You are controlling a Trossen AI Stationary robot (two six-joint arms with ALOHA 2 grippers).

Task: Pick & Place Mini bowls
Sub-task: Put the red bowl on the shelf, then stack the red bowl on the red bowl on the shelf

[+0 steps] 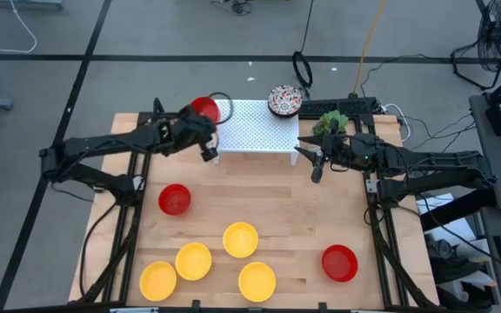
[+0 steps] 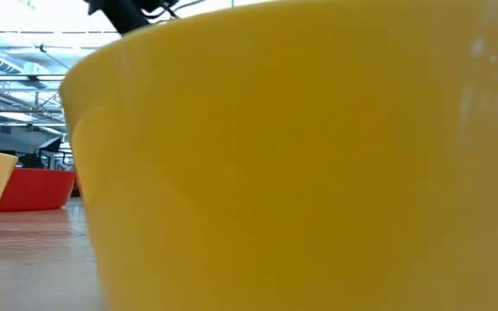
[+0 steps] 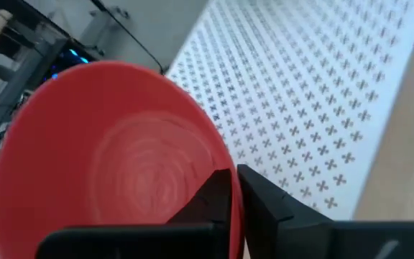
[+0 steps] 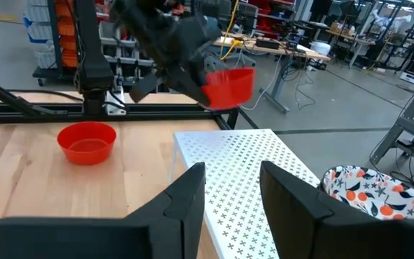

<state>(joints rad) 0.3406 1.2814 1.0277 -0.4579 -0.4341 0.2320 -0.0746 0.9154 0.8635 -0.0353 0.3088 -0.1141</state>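
Note:
My left gripper (image 1: 200, 123) is shut on a glossy red mini bowl (image 1: 204, 108), held in the air above the left end of a white perforated stand (image 1: 255, 129). A floral bowl (image 1: 284, 100) sits on the stand's far right corner. My right gripper (image 4: 232, 188) hovers open beside the stand's right end and touches nothing. Two more red bowls (image 1: 174, 199) (image 1: 339, 263) and several yellow bowls (image 1: 240, 239) rest on the table's near half. The low view is almost filled by one yellow bowl (image 2: 301, 164). My left gripper pinches the red bowl's rim (image 3: 230, 188), with one finger (image 3: 205, 201) inside the bowl and the other (image 3: 268, 205) outside its wall. The bowl (image 4: 228, 86) is lifted clear above the stand, mouth up and slightly tilted.
A green plant (image 1: 330, 124) stands at the table's far right, just behind my right gripper. Cables and a dark power strip (image 1: 346, 106) lie beyond the far edge. Bare wood (image 1: 259, 187) lies between the stand and the bowls on the near half.

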